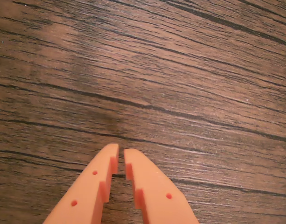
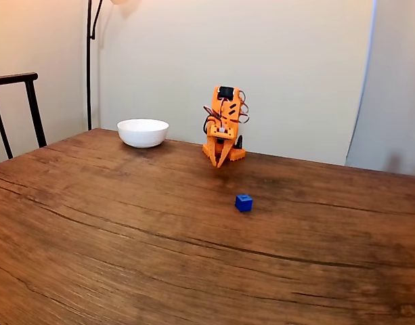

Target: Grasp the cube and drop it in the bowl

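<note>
Behind the fingers in the fixed view, a plain cream wall, evenly lit, with a brighter patch near its top left. Well left of the fingers, a thin black lamp pole standing upright against that wall. Farther left still, the dark back of a chair at the bench's edge. To the right of the fingers, a pale grey curtain or panel. Beneath the fingers, a brown wooden bench with dark wavy grain.
</note>
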You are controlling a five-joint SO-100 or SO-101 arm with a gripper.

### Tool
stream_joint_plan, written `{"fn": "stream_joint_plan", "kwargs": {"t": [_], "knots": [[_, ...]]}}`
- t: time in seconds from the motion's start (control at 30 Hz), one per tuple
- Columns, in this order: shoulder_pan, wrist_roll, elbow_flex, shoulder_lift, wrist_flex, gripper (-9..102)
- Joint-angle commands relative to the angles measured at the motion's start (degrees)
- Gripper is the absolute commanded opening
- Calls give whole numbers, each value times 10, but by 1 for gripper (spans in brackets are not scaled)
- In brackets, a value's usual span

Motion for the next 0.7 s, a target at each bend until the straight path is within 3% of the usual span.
{"fn": "stream_joint_plan", "kwargs": {"t": [0.0,0.33,0.67], "knots": [[4,0,-3,-6,34,-1],[3,-7,-3,-4,29,-1],[-10,-30,-24,-4,-41,-1]]}}
